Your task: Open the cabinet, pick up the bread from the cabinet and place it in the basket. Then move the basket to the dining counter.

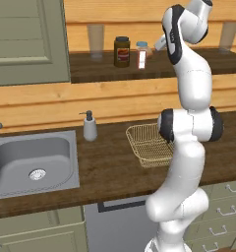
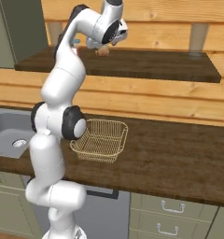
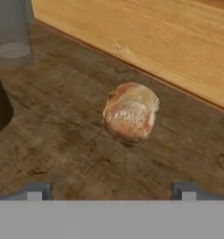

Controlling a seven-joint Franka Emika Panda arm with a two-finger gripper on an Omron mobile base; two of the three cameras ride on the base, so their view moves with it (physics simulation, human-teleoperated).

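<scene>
Currently: 1 bread roll (image 3: pixel 131 112) lying loose on the dark wooden cabinet shelf (image 3: pixel 53 135), near its back wall. Gripper (image 3: pixel 111 190) above, fingers spread wide, grasping nothing. Basket (image 2: pixel 101 140) on the worktop below. Risk, judged: the smooth round roll could slip sideways if the fingers close off-centre.

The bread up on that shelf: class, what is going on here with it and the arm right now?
The white arm has its tool raised to the upper wooden shelf, open and poised over the bread, which lies on the shelf, not yet gripped. The basket waits empty on the worktop below, near the sink. A jar and glass stand further along the shelf.
</scene>
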